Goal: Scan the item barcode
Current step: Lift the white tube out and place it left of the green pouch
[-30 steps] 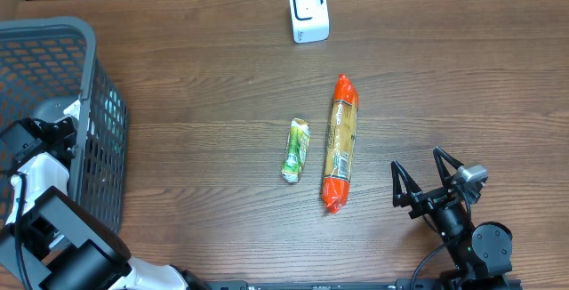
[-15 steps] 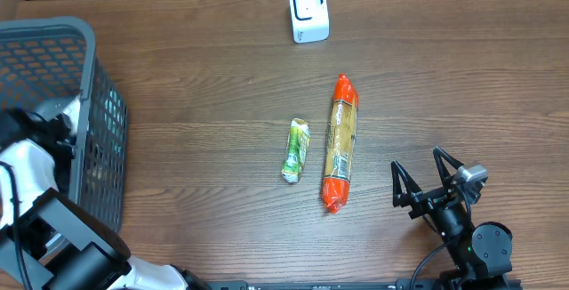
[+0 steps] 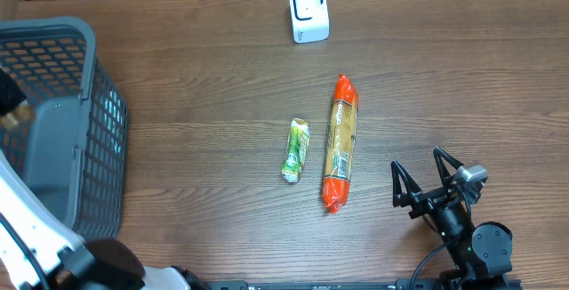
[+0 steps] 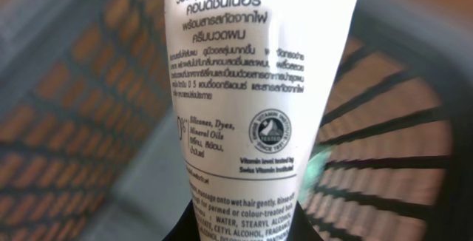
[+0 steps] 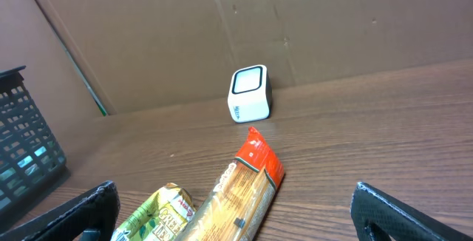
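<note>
With the left fingers [image 4: 182, 233] pinching the white tube [image 4: 247, 100] at frame centre over the basket [image 4: 77, 119] and the right fingers [image 5: 81, 210] spread idle, we should find its unseen barcode and face it squarely to the scanner [image 3: 308, 12], top centre of the overhead view.

On my screen the right arm [image 3: 480, 245], in the lower right of the overhead view, is all black. It has a round joint housing and a thin black cable [image 3: 436, 256] that curves just beside it. Its claw [image 3: 415, 157] has two slim black fingers [image 5: 81, 213], which look like matte black wedges in the right wrist view. A small grey block [image 3: 469, 174] sits behind them. The left arm [image 3: 31, 219], in the lower left, has a smooth white shell, a black round joint [image 3: 107, 268] and a thin black cable.
</note>
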`<state>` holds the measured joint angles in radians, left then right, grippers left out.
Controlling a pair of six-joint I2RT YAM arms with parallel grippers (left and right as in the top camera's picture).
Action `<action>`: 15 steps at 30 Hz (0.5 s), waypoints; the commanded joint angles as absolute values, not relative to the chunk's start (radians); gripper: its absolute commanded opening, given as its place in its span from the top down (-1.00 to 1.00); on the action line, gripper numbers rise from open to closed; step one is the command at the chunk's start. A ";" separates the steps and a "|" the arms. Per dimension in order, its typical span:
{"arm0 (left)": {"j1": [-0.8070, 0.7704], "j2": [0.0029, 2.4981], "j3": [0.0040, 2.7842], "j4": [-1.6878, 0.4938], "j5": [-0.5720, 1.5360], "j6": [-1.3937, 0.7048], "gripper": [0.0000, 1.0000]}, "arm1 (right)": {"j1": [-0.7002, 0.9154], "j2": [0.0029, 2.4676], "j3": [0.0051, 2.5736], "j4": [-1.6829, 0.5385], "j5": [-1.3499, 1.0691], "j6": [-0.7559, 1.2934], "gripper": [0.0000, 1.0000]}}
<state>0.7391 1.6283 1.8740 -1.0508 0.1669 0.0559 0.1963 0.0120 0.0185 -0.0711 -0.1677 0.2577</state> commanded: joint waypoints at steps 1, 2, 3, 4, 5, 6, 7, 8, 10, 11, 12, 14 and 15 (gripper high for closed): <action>0.671 1.520 1.948 -1.045 0.310 0.041 0.91 | 0.195 0.003 0.008 -0.066 -0.158 0.254 -1.00; 0.645 1.497 1.948 -1.048 0.342 0.032 0.92 | 0.195 0.003 0.008 -0.066 -0.158 0.254 -1.00; 0.620 1.481 1.948 -1.052 0.368 0.021 0.92 | 0.195 0.003 0.008 -0.066 -0.158 0.254 -1.00; 0.585 1.463 1.948 -1.063 0.397 0.019 0.91 | 0.195 0.003 0.008 -0.066 -0.158 0.254 -1.00; 0.551 1.451 1.948 -1.076 0.416 0.019 0.92 | 0.195 0.003 0.008 -0.066 -0.158 0.254 -1.00; 0.513 1.440 1.948 -1.091 0.424 0.019 0.91 | 0.195 0.003 0.008 -0.066 -0.158 0.254 -1.00; 0.467 1.431 1.948 -1.116 0.423 0.019 0.92 | 0.195 0.003 0.008 -0.066 -0.158 0.254 -1.00; 0.426 1.427 1.948 -1.140 0.420 0.020 0.91 | 0.195 0.003 0.008 -0.066 -0.158 0.254 -1.00; 0.341 1.426 1.947 -1.194 0.416 0.022 0.92 | 0.195 0.003 0.008 -0.066 -0.158 0.254 -1.00; 0.298 1.431 1.944 -1.225 0.416 0.022 0.92 | 0.195 0.003 0.008 -0.066 -0.158 0.254 -1.00; 0.262 1.436 1.940 -1.251 0.416 0.022 0.91 | 0.195 0.003 0.008 -0.066 -0.158 0.254 -1.00; 0.190 1.451 1.918 -1.301 0.416 0.022 0.92 | 0.195 0.003 0.008 -0.066 -0.158 0.254 -1.00; 0.159 1.457 1.901 -1.316 0.416 0.022 0.92 | 0.195 0.003 0.008 -0.066 -0.158 0.254 -1.00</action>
